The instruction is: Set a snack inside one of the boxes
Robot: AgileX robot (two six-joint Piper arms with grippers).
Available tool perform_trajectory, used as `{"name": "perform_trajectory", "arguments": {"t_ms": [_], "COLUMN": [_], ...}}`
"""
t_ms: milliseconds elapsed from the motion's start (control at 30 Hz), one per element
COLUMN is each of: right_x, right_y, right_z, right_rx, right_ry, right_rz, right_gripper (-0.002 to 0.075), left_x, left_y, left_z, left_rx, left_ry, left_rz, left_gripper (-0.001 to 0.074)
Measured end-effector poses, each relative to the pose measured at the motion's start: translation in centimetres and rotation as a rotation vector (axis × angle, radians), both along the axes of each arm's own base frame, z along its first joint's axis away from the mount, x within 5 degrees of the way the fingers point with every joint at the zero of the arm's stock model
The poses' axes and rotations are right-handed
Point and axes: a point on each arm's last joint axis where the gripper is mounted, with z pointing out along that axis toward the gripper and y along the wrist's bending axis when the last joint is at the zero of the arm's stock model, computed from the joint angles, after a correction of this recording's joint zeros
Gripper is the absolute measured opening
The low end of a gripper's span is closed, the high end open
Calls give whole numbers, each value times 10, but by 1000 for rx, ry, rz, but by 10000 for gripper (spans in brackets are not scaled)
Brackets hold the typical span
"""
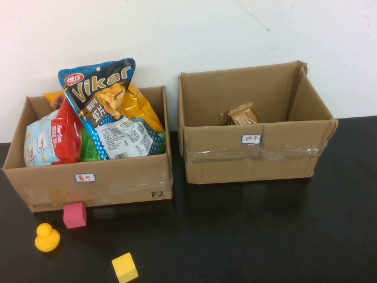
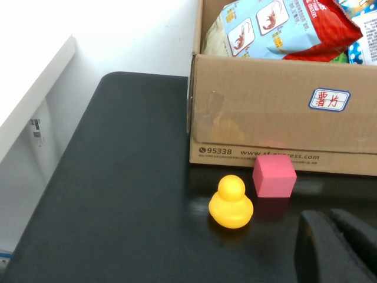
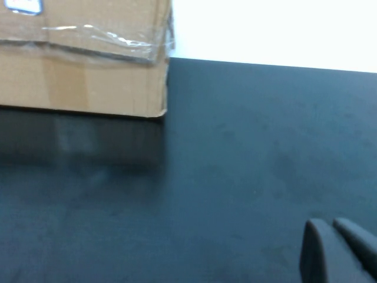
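Black glossy table [image 1: 265, 236] against a white wall [image 1: 194, 29]. Two open cardboard boxes side by side at the back: left box [image 1: 118, 183] crammed with snack bags, a blue Vikar bag [image 1: 109, 109] upright and topmost; right box [image 1: 253, 150] holding one small brown snack packet [image 1: 242, 114]. Neither arm visible from the high view. Left gripper [image 2: 339, 247] seen only in the left wrist view, low over the table, fingers pressed together, nothing held; yellow duck [image 2: 231, 202] and pink cube [image 2: 274, 175] just ahead of it, cube nearly against the left box. Yellow cube [image 1: 125, 267] in the high view only. Right gripper [image 3: 341, 250] in the right wrist view, likewise closed and empty, right box corner well ahead.
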Motion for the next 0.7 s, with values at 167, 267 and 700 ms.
{"name": "perform_trajectory", "arguments": {"t_ms": [167, 267, 700], "right_x": [0, 0, 0], "right_y": [1, 1, 1], "right_z": [1, 1, 1], "right_rx": [0, 2, 2], "right_ry": [-2, -2, -2], "right_rz": [16, 16, 16], "right_gripper": [-1, -1, -1], "left_x": [0, 0, 0], "left_y": [0, 0, 0], "left_z": [0, 0, 0], "left_rx": [0, 0, 0], "left_ry": [0, 0, 0], "left_rz": [0, 0, 0], "left_gripper": [-2, -2, -2]}}
